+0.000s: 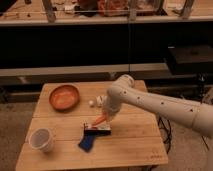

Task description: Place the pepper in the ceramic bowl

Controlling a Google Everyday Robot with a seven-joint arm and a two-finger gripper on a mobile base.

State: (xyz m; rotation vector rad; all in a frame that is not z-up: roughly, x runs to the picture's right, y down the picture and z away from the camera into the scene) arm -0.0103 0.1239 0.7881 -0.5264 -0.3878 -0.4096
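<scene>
— What is seen in the camera view?

— A wooden table (125, 142) is shown in front of dark shelving. The white arm (165, 104) is reached in from the right, bent at an elbow above the table's middle.

— Where is the gripper found?

— The gripper (103, 119) is pointed down and leftward at the arm's end, just above the table's centre. Something orange, taken to be the pepper (99, 121), is seen right at its tip; whether it is clamped there cannot be told.

— And the bowl?

— The bowl (64, 96) is set at the table's far left, well apart from the gripper.

— What else is laid on the table?

— A small flat packet (98, 130) with red and white on it is placed just beneath the pepper. A blue flat object (86, 143) is laid just in front of that, toward the near edge. A pale cup (41, 139) is stood upright at the near left corner. A small whitish object (94, 102) is partly hidden behind the arm, near the table's middle.
</scene>
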